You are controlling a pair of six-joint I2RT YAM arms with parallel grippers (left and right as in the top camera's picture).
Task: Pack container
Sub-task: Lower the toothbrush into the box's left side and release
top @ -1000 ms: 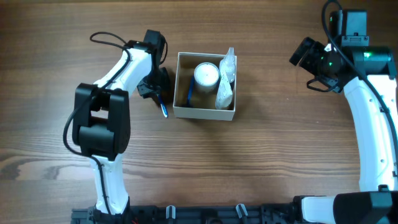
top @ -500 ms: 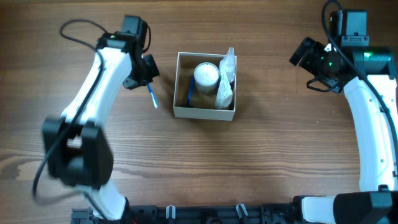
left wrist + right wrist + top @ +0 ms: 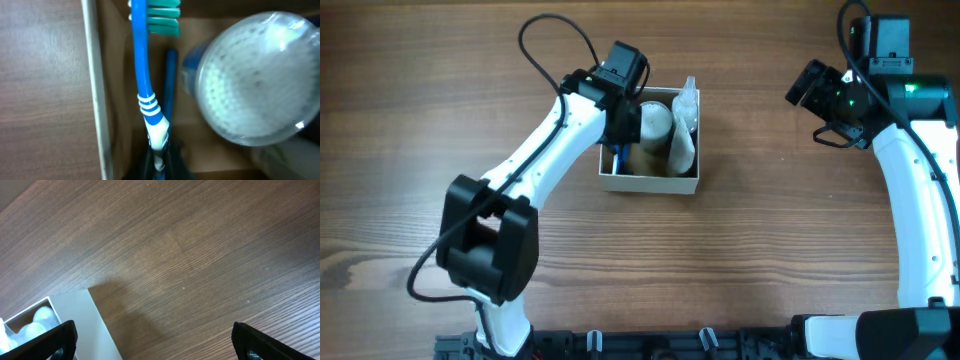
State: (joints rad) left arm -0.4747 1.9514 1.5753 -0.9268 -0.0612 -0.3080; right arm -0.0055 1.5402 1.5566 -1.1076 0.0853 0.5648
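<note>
The container is a square white cardboard box with a tan inside, at the table's upper middle. It holds a round white-lidded jar, a clear plastic bottle and a dark blue stick. My left gripper is shut on a blue and white toothbrush and holds it inside the box along the left wall. The jar lid fills the right of the left wrist view. My right gripper is open and empty over bare table at the far right, with the box's white wall at its lower left.
The right arm stands along the right side of the table. The left arm reaches from the lower left up to the box. Wood table surface surrounds the box.
My left gripper has moved right from the table left of the box to inside it, carrying the toothbrush. The right arm has not moved.
</note>
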